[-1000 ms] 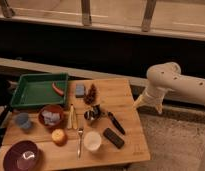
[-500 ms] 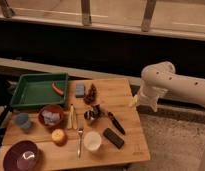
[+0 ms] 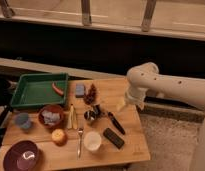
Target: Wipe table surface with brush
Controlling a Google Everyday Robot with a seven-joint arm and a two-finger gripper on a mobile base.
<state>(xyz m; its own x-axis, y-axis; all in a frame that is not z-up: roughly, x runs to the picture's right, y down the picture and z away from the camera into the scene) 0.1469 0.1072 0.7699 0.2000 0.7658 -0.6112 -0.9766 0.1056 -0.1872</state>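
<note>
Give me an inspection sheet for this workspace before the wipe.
Surface: wooden table surface, crowded at left and centre, barer at the far right.
Job's things: brush lies flat on the table, right of centre, not held.
Clutter: green tray, red bowl, purple bowl, white cup, fork, black block, blue sponge.
Grippers: gripper hangs over the table's right side, up and right of the brush, apart from it.
Cables: nothing seen.
Surroundings: railing posts behind, speckled floor at right.
</note>
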